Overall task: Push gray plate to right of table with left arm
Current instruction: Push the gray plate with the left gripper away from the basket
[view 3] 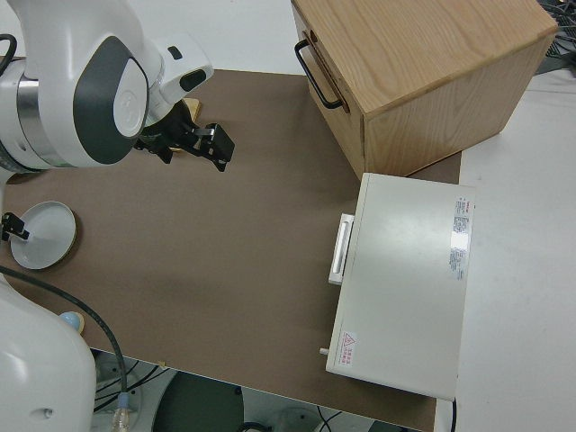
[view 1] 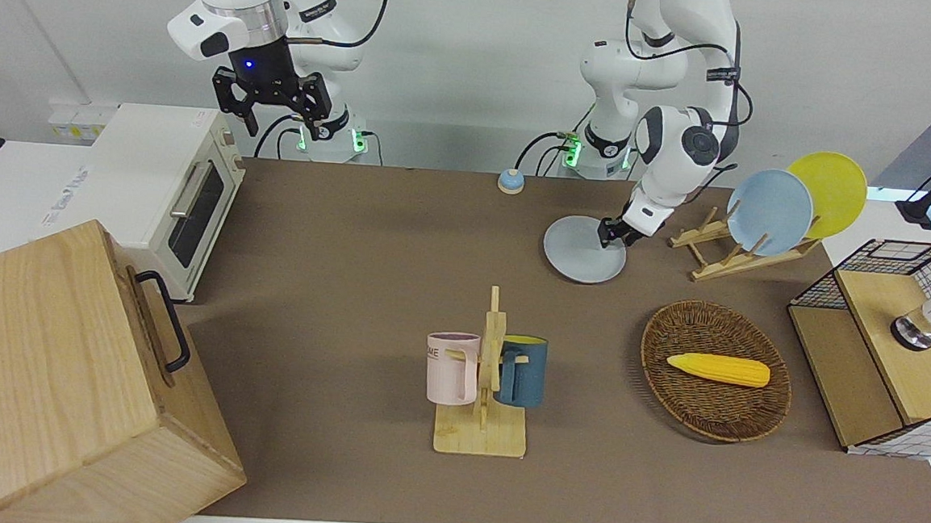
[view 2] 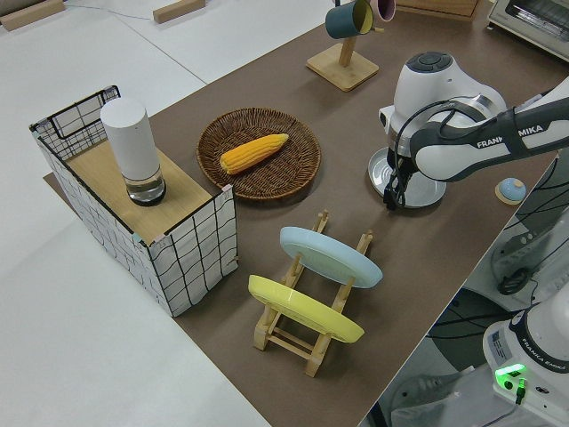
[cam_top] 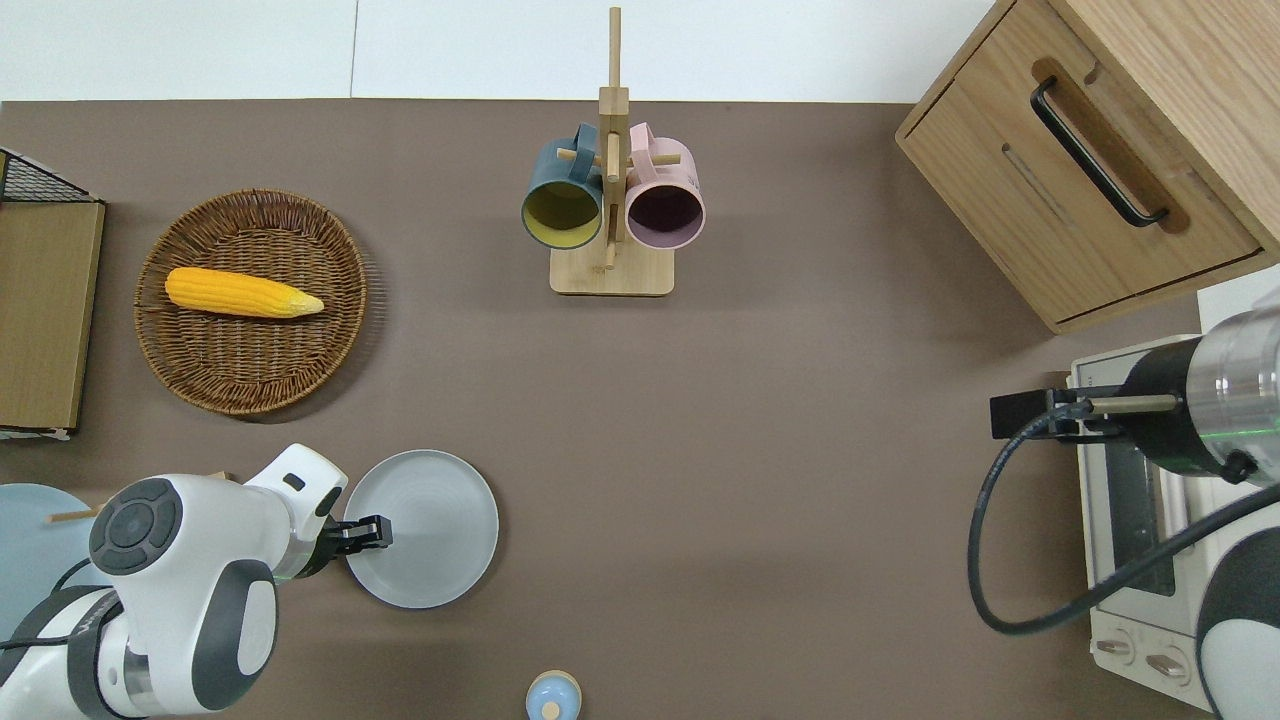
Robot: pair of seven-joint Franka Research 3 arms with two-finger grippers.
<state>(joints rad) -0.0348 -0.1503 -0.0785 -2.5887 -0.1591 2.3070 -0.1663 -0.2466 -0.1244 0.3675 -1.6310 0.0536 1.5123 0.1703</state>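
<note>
The gray plate (view 1: pixel 580 252) (cam_top: pixel 430 535) lies flat on the brown table (view 1: pixel 353 246), toward the left arm's end and close to the robots. It also shows in the left side view (view 2: pixel 425 193) and the right side view (view 3: pixel 43 238). My left gripper (view 1: pixel 611 235) (cam_top: pixel 377 530) (view 2: pixel 389 204) is partly open and empty, low over the plate's edge on the side toward the left arm's end, just inside the rim. My right gripper (view 1: pixel 270 110) (view 3: pixel 202 146) is open, and its arm is parked.
A wooden rack (view 1: pixel 717 249) with a light-blue and a yellow plate stands beside the gray plate. A wicker basket (view 1: pixel 706 418) with corn, a mug tree (view 1: pixel 484 384), a small blue bell (view 1: pixel 511 182), a toaster oven (view 1: pixel 163 186) and a wooden box (view 1: pixel 62 382) stand around.
</note>
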